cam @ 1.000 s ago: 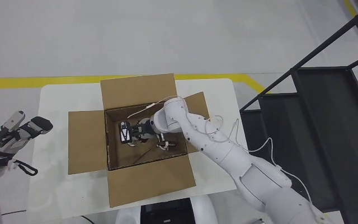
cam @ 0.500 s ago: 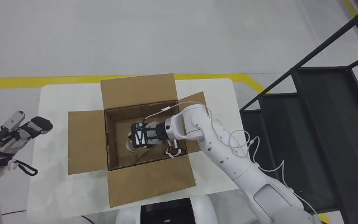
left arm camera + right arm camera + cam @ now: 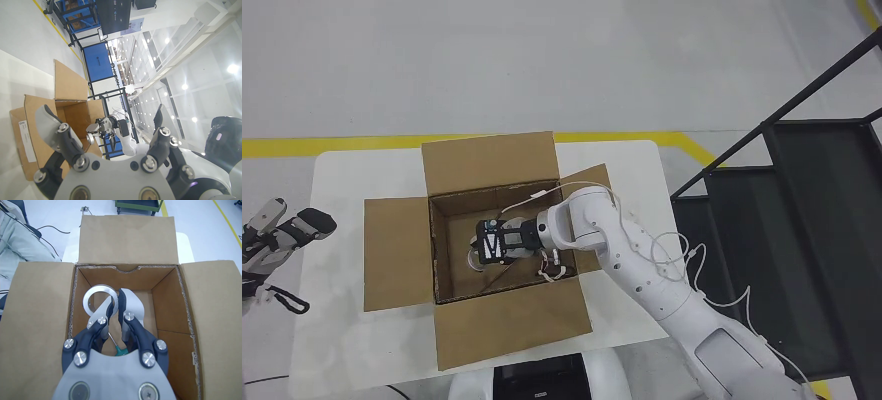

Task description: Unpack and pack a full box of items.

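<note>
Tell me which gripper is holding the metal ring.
The right gripper: it is shut on the metal ring over the open cardboard box. The left gripper is open and empty, away from the box.

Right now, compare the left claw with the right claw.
The left claw is open and empty; the right claw is shut on a metal ring. The left claw sits at the table edge, apart from the box; the right claw is over the box. Both are the same two-fingered grey build.

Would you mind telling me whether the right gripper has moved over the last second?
Yes. In the top view the right gripper, holding the ring, has shifted from the box's left wall toward its middle.
</note>
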Motion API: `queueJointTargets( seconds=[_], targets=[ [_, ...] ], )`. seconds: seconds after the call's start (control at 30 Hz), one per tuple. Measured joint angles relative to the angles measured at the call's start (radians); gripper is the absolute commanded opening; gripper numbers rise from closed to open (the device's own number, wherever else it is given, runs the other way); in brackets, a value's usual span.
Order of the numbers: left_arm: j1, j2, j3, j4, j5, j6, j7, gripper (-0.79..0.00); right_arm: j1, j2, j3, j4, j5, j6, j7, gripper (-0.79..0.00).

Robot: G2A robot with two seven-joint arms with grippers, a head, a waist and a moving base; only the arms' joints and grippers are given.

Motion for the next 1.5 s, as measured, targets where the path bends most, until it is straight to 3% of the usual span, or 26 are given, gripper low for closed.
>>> queueJointTargets(
  seconds=[0.13,0.3,0.67,0.93,1.17,1.5],
  targets=[
    [0.0,0.0,0.0,0.0,0.0,0.0,0.0,0.0,-0.022,0.008,0.002,-0.029,-0.003,0.001,-0.02,-0.785],
    [0.0,0.0,0.0,0.0,0.0,0.0,0.0,0.0,-0.08,0.057,0.114,-0.158,0.136,-0.004,0.049,-0.785],
    [0.0,0.0,0.0,0.0,0.0,0.0,0.0,0.0,-0.33,0.181,0.664,-0.348,0.529,-0.003,0.198,-0.785],
    [0.0,0.0,0.0,0.0,0.0,0.0,0.0,0.0,-0.488,0.221,0.926,-0.371,0.537,0.153,0.267,-0.785],
    [0.0,0.0,0.0,0.0,0.0,0.0,0.0,0.0,-0.568,0.232,0.932,-0.366,0.363,0.352,0.345,-0.785],
    [0.0,0.0,0.0,0.0,0.0,0.0,0.0,0.0,-0.453,0.228,0.627,-0.142,-0.056,0.468,0.42,-0.785]
  ],
)
